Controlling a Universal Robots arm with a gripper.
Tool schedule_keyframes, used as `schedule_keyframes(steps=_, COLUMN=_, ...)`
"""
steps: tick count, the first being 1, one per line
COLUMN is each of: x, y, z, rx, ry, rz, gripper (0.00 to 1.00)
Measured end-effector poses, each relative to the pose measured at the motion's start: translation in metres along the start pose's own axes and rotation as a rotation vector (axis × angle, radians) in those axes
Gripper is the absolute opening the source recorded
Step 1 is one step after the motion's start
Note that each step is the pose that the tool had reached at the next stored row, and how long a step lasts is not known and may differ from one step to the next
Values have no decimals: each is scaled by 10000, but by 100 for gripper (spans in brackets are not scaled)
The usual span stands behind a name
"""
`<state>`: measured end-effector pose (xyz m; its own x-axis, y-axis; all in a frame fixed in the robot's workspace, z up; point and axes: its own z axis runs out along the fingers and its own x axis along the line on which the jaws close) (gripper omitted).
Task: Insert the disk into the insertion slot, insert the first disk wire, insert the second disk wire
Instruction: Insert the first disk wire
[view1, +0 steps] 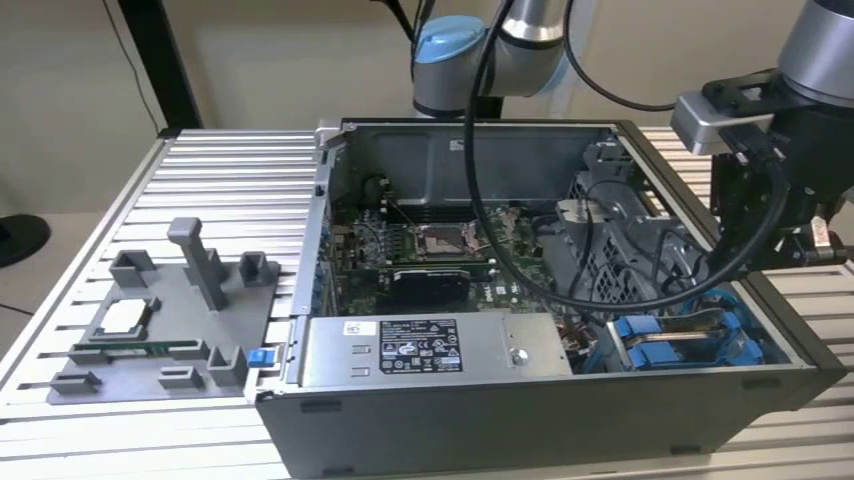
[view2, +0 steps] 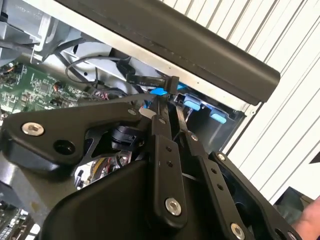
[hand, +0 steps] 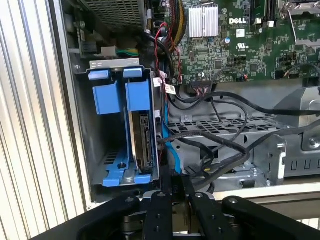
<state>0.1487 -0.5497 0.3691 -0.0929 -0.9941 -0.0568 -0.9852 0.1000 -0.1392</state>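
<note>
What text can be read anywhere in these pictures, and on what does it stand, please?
On the white label of the grey power-supply box: print too small to read.
On the circuit board: a white maker's mark, left unquoted; other markings too small.
On the white wire tags: unreadable.

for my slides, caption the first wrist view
Disk seated in the insertion slot, gripper close to a black wire connector beside it.
</note>
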Motion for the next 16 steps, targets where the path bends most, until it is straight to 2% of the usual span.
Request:
schedule_keyframes(steps=8, x=0, y=-1, z=0, rx=-13, ry=1, rz=1, gripper=0)
schedule_keyframes(steps=10, x=0, y=-6, z=1, rx=-130, ry=14, rz=5, gripper=0)
schedule_keyframes(steps=14, x=-4, y=-44, z=7, rx=-537, ry=54, rz=22, gripper=0)
schedule_keyframes(steps=16, x=-7, y=-78, z=12, rx=-672, ry=67, rz=24, gripper=0)
